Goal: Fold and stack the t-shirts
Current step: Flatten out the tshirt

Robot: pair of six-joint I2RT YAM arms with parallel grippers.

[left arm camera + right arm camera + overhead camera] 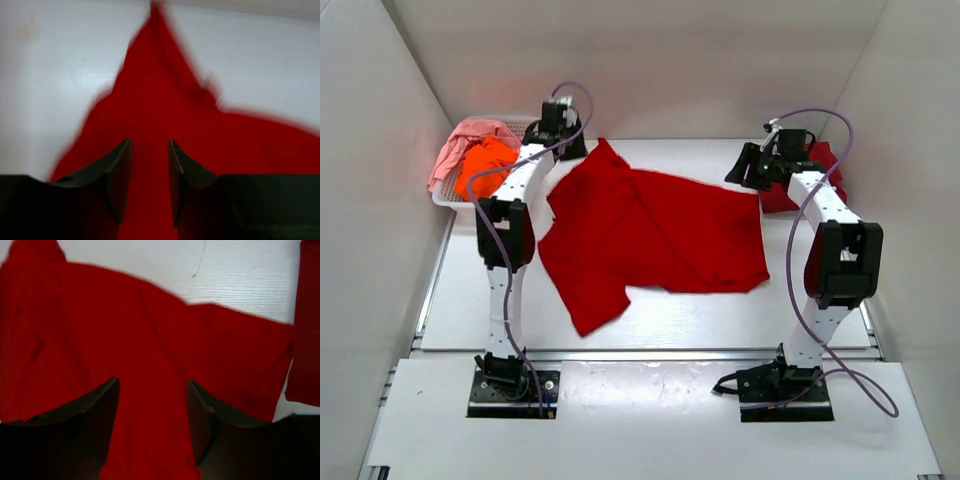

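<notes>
A red t-shirt (650,235) lies spread and rumpled across the middle of the white table, one sleeve pointing to the near left. My left gripper (563,135) hovers over its far left corner; in the left wrist view it (150,145) is open and empty over the red cloth (160,115). My right gripper (745,168) is at the shirt's far right corner; in the right wrist view it (153,382) is open and empty above the cloth (150,330). A folded red shirt (815,180) lies at the far right, also in the right wrist view (307,325).
A white basket (445,195) at the far left holds a pink shirt (460,140) and an orange shirt (485,165). White walls enclose the table on three sides. Bare table (700,315) lies between the shirt and the arm bases.
</notes>
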